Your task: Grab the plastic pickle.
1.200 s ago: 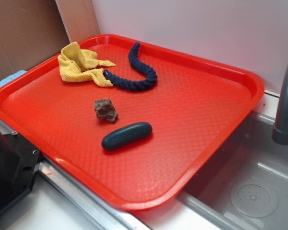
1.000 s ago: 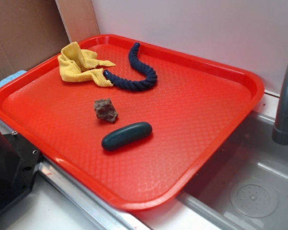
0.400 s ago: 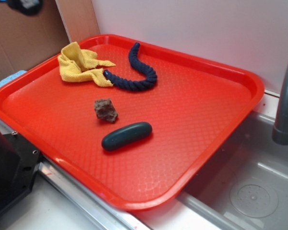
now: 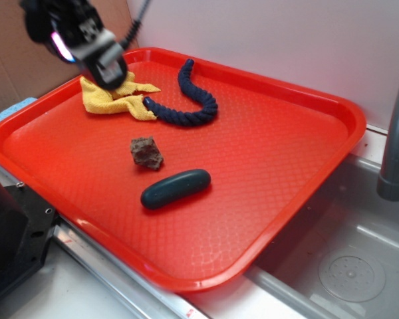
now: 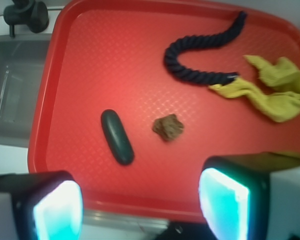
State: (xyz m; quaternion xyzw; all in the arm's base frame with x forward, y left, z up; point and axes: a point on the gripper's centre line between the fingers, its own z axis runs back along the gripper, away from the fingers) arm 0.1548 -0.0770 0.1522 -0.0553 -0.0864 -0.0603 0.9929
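Four loose things on one red tray (image 4: 306,193): plastic pickle (image 4: 175,188), brown chunk (image 4: 146,152), blue rope (image 4: 189,103), yellow cloth (image 4: 113,96).
The pickle lies well in from the tray's near edge, just beside the chunk, apart from it. The gripper (image 4: 106,66), blurred, hangs above the tray's near edge; the wrist view shows its fingers (image 5: 225,202) spread wide, empty.

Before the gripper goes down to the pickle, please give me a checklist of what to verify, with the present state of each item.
1. Plastic pickle in plain view, lying flat on the red tray: ok.
2. Gripper open: ok, the wrist view shows its fingers apart.
3. Gripper empty: ok.
4. Gripper above the pickle: not ok, it hangs over the tray's near edge.
5. Brown chunk clear of the pickle: ok, close but apart.
6. Blue rope out of the way: ok.
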